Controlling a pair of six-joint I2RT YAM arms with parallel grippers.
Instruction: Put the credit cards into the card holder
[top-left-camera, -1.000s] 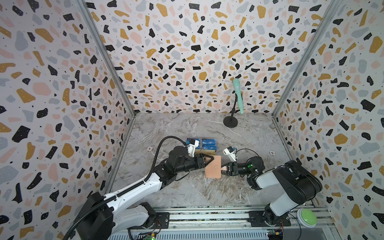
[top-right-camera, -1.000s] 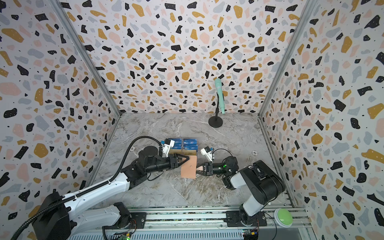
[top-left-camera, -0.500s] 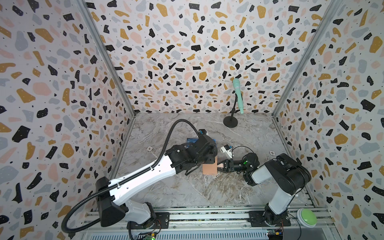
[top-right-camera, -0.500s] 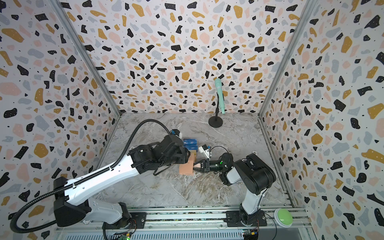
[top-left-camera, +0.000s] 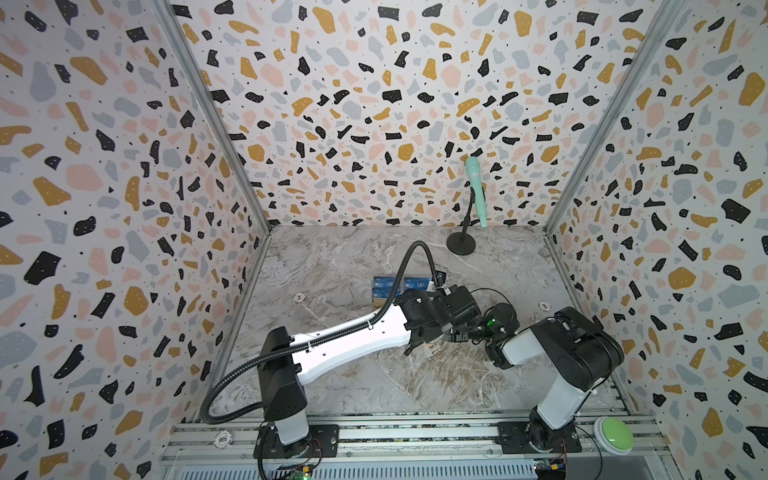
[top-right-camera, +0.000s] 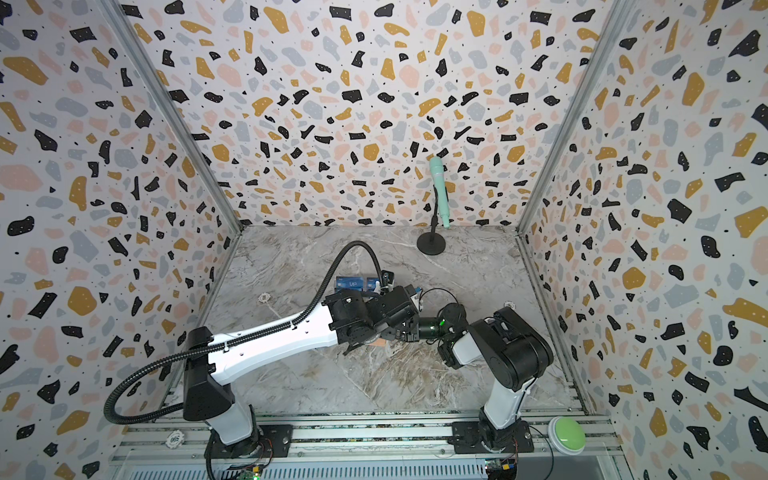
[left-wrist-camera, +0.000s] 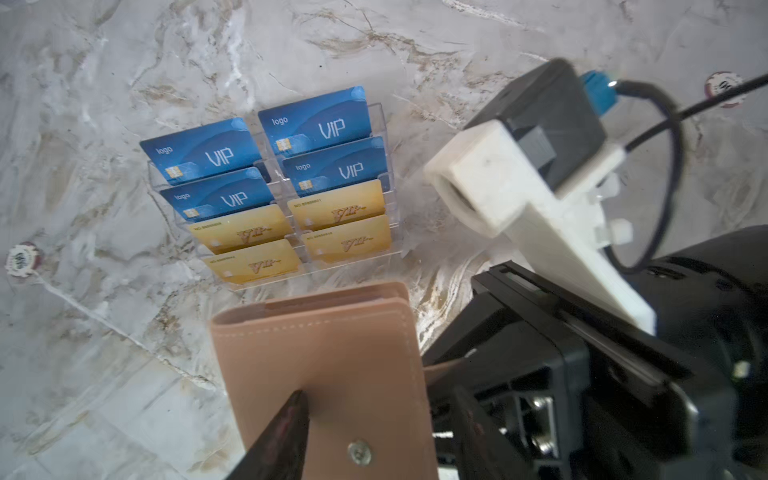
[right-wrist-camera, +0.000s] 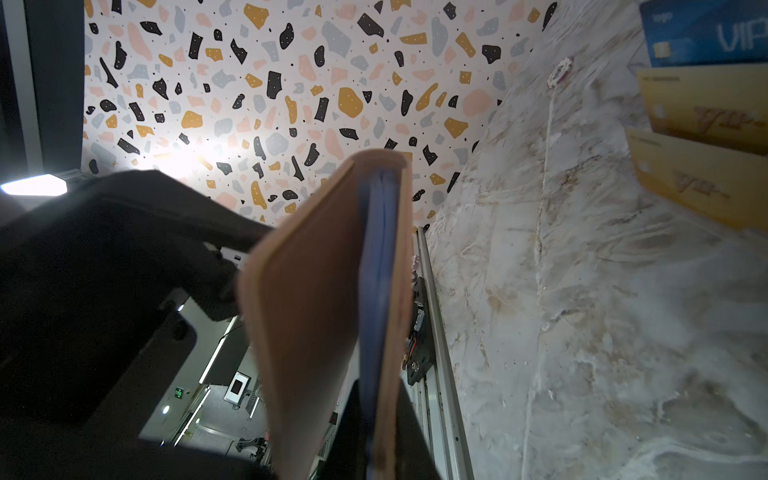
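The salmon-pink card holder (left-wrist-camera: 332, 353) stands on edge well above the marble floor. My right gripper (right-wrist-camera: 374, 415) is shut on its back cover and blue-tinted sleeves, while the front cover (right-wrist-camera: 307, 311) splays away. My left gripper (left-wrist-camera: 382, 399) hangs over it with its jaws apart. One fingertip (left-wrist-camera: 297, 411) rests on the front cover, near the snap stud (left-wrist-camera: 359, 453). Blue VIP credit cards (left-wrist-camera: 249, 153) and gold credit cards (left-wrist-camera: 241, 230) sit in a clear tiered stand (left-wrist-camera: 399, 245) beyond it. In both top views the left wrist (top-left-camera: 436, 316) hides the card holder.
A mint microphone (top-left-camera: 473, 187) on a black round-based stand (top-left-camera: 461, 243) is at the back. Poker chips (top-left-camera: 299, 297) (top-left-camera: 544, 306) lie on the floor. A green button (top-left-camera: 614, 434) sits on the front rail. Terrazzo walls close in three sides.
My left arm has swung over the card holder, so its gripper now points down onto the cover instead of reaching in from the left. The right gripper keeps its hold.
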